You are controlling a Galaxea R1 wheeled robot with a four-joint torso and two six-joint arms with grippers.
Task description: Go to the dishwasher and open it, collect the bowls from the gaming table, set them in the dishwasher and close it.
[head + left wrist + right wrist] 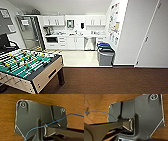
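Observation:
The dishwasher [89,43] stands in the far kitchen row, under the counter and between white cupboards. Its stainless front is shut. It is several metres ahead across brown floor and pale tiles. The bowls are out of view, and the gaming table is at the near left. In both wrist views the arms' dark plates hang over brown wood-grain floor [7,119] [96,104], and a thin blue wire [52,122] crosses in front.
A green-field table-football table [27,67] fills the near left. Grey bins with blue and green lids [105,53] stand by the right wall corner. A tall steel fridge [28,32] is at the far left. A white door [155,37] is on the right.

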